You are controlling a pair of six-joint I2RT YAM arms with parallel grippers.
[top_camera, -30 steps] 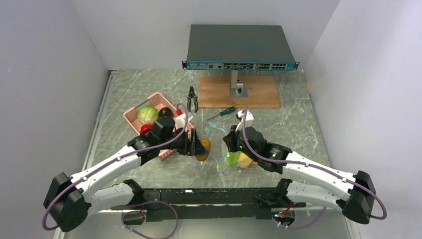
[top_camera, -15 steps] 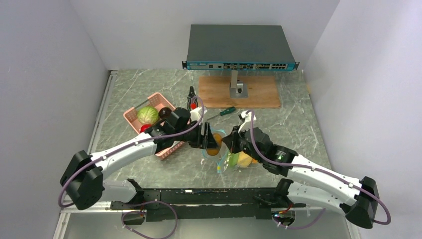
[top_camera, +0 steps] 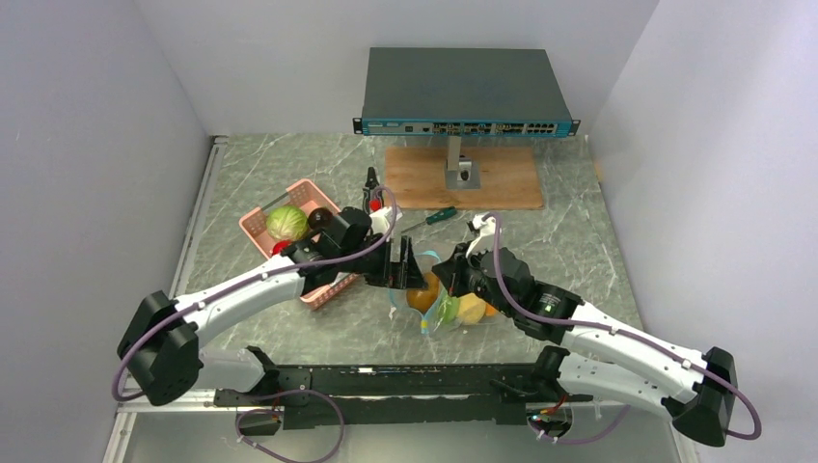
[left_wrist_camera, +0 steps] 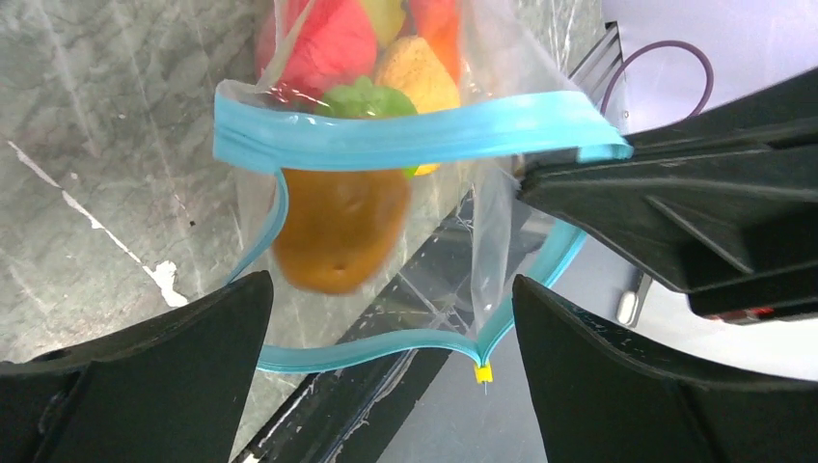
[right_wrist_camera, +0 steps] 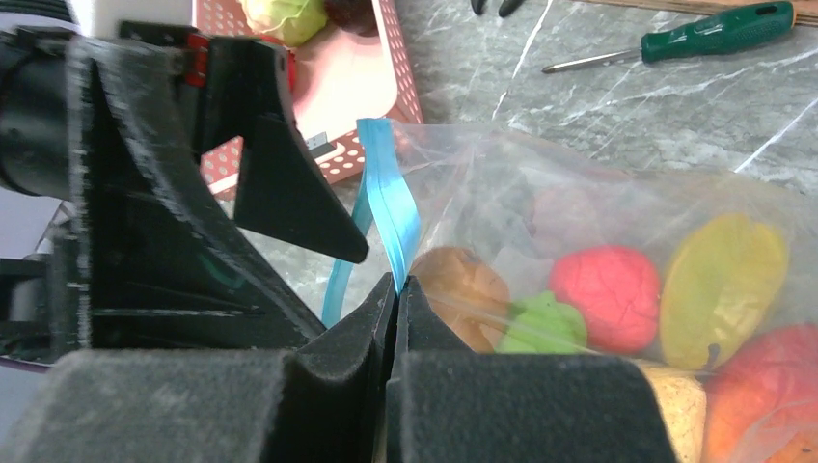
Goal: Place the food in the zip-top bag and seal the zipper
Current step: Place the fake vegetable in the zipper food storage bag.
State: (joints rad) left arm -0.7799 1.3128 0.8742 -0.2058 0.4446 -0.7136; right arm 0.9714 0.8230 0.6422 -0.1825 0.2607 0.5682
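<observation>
Filling step. Left fingers (top_camera: 411, 268) were spread wide, empty, beside bag (top_camera: 446, 311) at centre of top view; brown piece (left_wrist_camera: 338, 227) sat inside mouth. Right fingers (right_wrist_camera: 384, 307) were clenched on zipper (left_wrist_camera: 405, 140). Next likely needed: cabbage (top_camera: 286, 222) from basket (top_camera: 253, 224).

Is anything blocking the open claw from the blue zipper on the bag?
Nothing visible does. The open left gripper looks straight at the zipper, with only open air between. The right gripper pinches that zipper off to one side.
</observation>
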